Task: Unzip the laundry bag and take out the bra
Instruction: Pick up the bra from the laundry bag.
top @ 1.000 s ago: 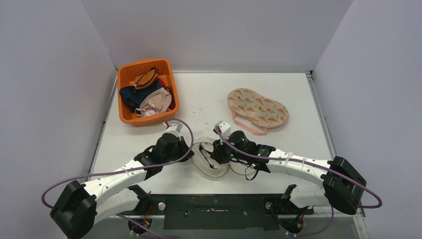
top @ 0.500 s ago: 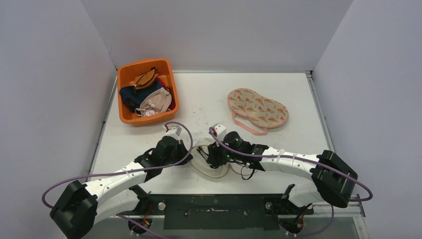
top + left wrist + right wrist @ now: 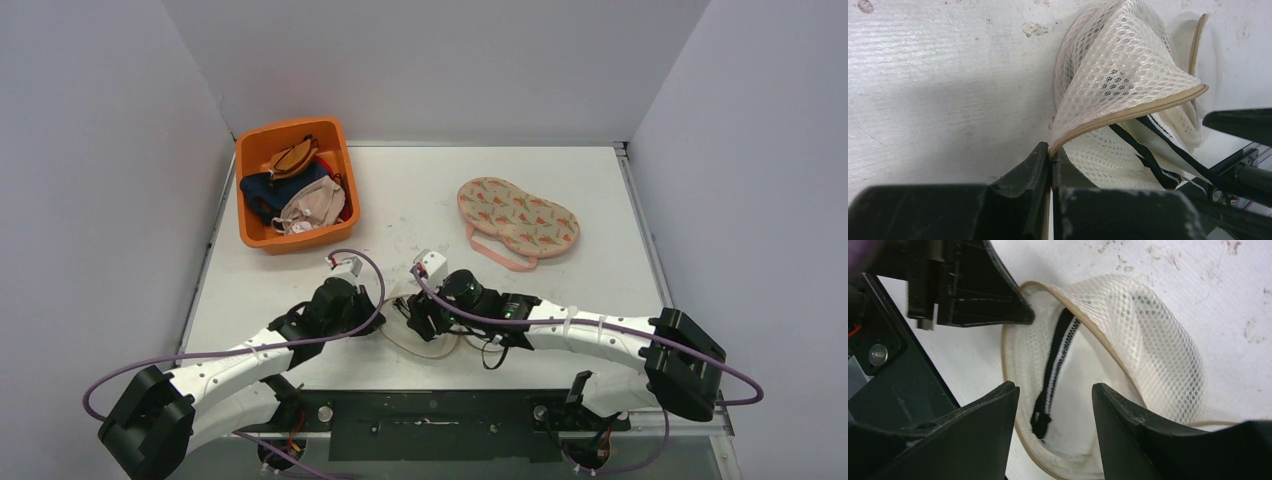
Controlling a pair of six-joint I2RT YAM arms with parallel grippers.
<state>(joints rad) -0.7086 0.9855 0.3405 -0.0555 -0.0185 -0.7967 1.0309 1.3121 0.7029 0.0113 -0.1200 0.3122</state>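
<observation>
Top view, lower centre: laundry bag [image 3: 428, 348] largely covered by left gripper [image 3: 388, 312] and right gripper [image 3: 418, 320]; fingertips of both concealed under the wrist housings; zip too small to resolve.

Left wrist view: tan zip edge [image 3: 1128, 112] lost at bottom centre between the pressed-together fingers [image 3: 1028, 175]; bra [image 3: 1143, 158] exposed only as black straps, passing under dark hardware at lower right; remainder screened by mesh.

Right wrist view: bra concealed inside the bag except one black-and-white strap; lower right of bag covered by the near finger; upper left corner blurred.

Top view, upper left: garments in orange bin [image 3: 300, 240] tangled; not separable.
</observation>
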